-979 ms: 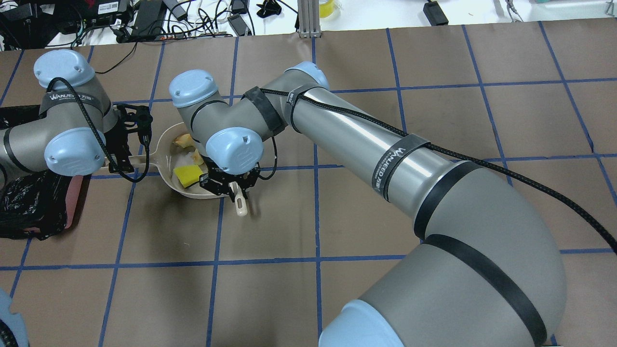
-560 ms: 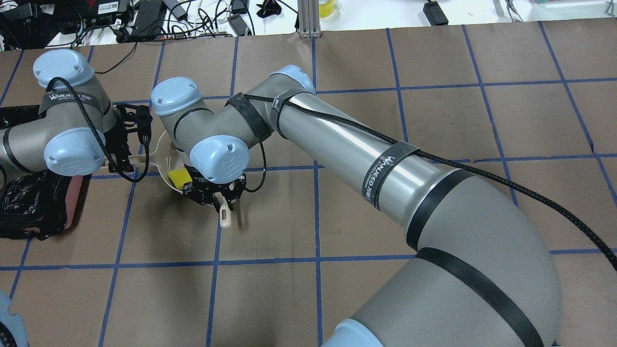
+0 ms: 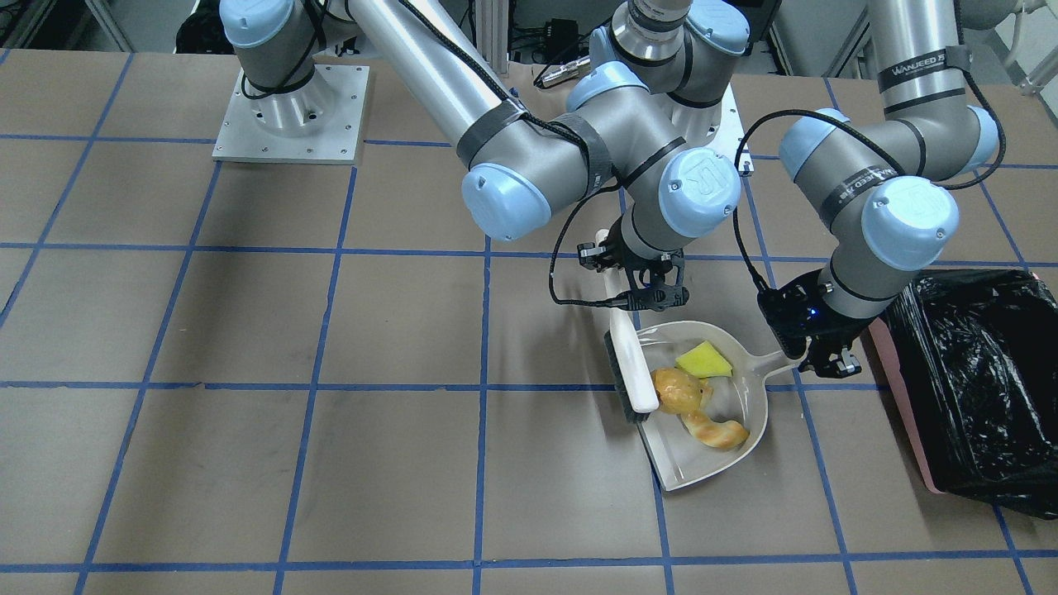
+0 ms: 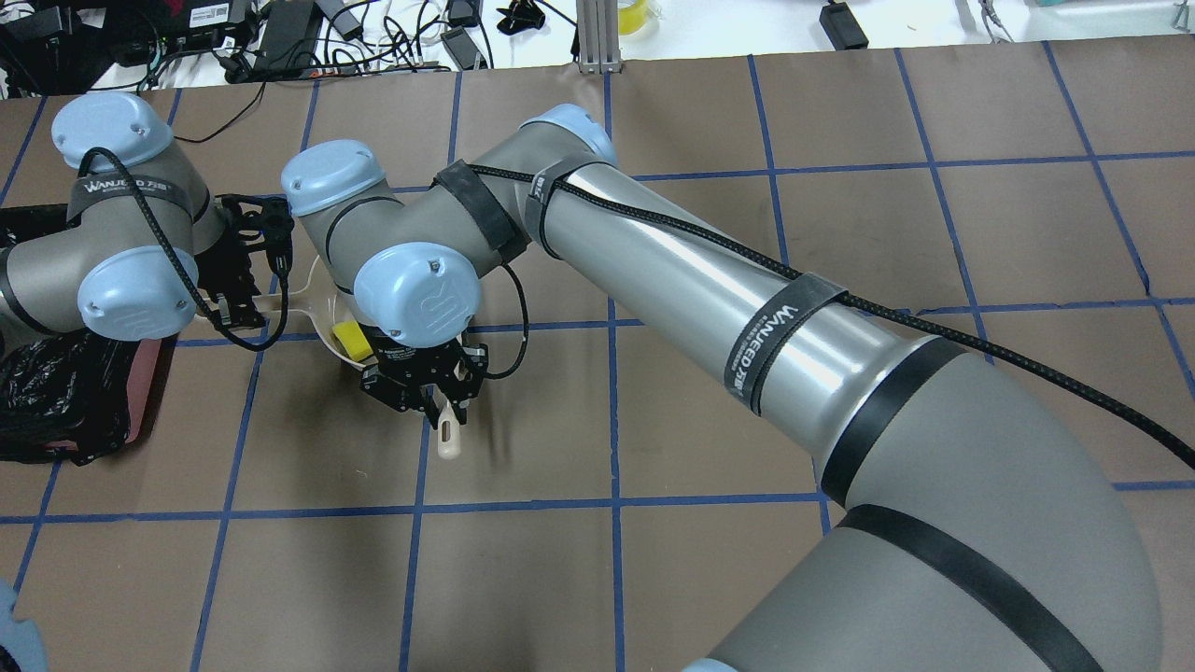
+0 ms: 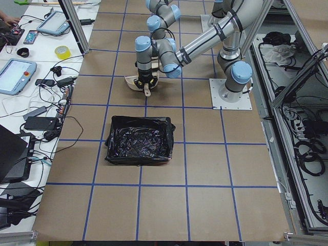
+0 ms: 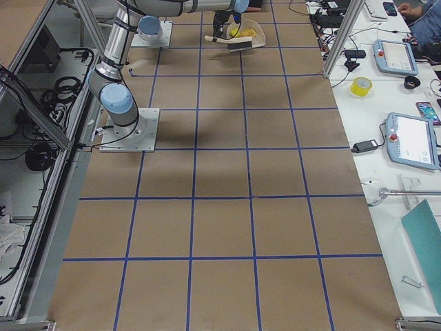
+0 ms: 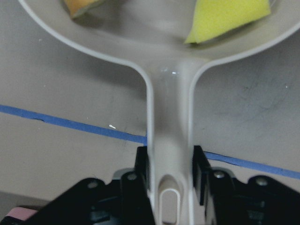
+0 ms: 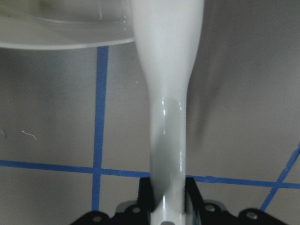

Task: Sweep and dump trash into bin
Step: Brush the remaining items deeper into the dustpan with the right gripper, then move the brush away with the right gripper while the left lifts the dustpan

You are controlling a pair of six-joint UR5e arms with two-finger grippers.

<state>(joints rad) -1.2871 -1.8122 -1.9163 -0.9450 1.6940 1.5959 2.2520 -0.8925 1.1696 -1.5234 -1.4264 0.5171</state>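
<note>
The trash is all in the dustpan [image 3: 694, 467] now. The yellow-green sponge wedge [image 3: 704, 360] lies at the back, near the pan's handle. The bread roll [image 3: 676, 390] is in the middle, right up against the brush [image 3: 635, 372]. The croissant [image 3: 716, 432] curls just beside the roll, farther from the pan's open front. I see no pieces left out on the counter [image 3: 331, 413].

So I think the sweeping part is done. The dumping part is left. The bin [image 3: 967, 380] has only its black bag in it, as far as I can see, and the pan looks like it lies flat on the counter.

My left tool [image 7: 171, 168] is closed tight on the dustpan's handle, so the trash sits just in front of it. The bin is near, on the other side of that tool from the pan. My right tool [image 8: 168, 192] is closed on the brush's handle. It holds the brush along the pan's open front edge, with the roll touching the brush head.
</note>
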